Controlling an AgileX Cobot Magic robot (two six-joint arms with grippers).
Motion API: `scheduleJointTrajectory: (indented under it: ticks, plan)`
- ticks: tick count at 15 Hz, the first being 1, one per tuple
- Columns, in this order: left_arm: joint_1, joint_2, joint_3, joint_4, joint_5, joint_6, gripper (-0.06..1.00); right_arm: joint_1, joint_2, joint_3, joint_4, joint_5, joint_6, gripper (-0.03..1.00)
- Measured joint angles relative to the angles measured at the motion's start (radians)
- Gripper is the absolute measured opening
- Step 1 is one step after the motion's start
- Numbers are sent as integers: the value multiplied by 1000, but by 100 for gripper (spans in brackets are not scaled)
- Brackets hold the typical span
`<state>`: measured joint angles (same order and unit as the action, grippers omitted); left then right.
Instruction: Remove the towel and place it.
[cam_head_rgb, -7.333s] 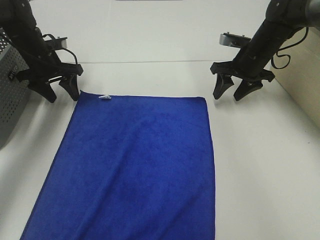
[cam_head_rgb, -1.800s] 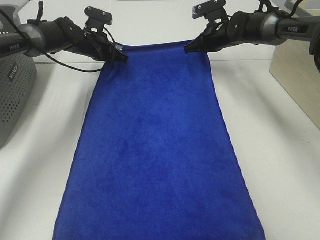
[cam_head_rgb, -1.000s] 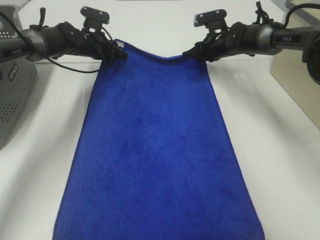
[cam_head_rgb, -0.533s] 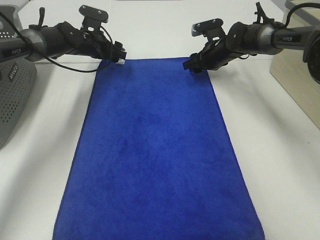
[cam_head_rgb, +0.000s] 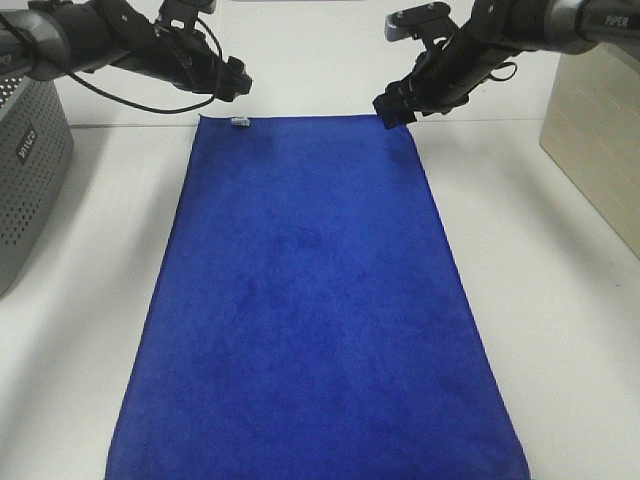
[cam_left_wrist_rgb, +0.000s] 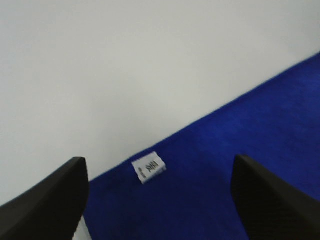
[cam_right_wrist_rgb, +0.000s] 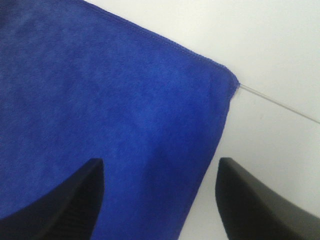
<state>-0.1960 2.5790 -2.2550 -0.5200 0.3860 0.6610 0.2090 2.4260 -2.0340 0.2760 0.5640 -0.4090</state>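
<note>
The royal-blue towel (cam_head_rgb: 310, 300) lies flat on the white table (cam_head_rgb: 560, 330), its small white tag (cam_head_rgb: 240, 123) at the far left corner. My left gripper (cam_head_rgb: 235, 85) hovers just above and behind that corner, open and holding nothing. In the left wrist view the tag (cam_left_wrist_rgb: 148, 167) and the towel's edge (cam_left_wrist_rgb: 240, 165) show between the spread fingers (cam_left_wrist_rgb: 50, 200). My right gripper (cam_head_rgb: 393, 108) hangs over the far right corner, also open. The right wrist view shows that corner of the towel (cam_right_wrist_rgb: 100, 100) lying free between the fingers (cam_right_wrist_rgb: 265, 200).
A grey perforated basket (cam_head_rgb: 25, 170) stands at the left edge of the table. A beige box (cam_head_rgb: 595, 140) stands at the right. The towel's near edge runs out of the picture at the bottom.
Both grippers opened, let go of the towel's far corners and rose away from it. The far edge, already down a second ago, still lies flat on the table.
</note>
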Motion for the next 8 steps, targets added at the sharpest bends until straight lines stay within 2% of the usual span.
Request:
scheduleJointTrajectory:
  ticks: [2, 3, 5, 6, 7, 8]
  plan:
    - [4, -65, 0, 83, 194, -142, 74, 0, -64, -3, 0, 153, 61, 64]
    - [6, -101, 0, 158, 299, -256, 75, 0, -101, -3, -10, 231, 110, 65]
    - [6, -180, 0, 345, 524, -475, 82, 0, -176, -3, -28, 386, 201, 77]
    - [9, -246, 0, 433, 730, -589, 86, 0, -261, -3, -29, 477, 291, 88]
    - [10, -278, 0, 444, 795, -618, 87, 0, -301, -3, -30, 514, 322, 90]
    - [10, -309, 0, 451, 817, -634, 87, 0, -344, -3, -39, 543, 337, 91]
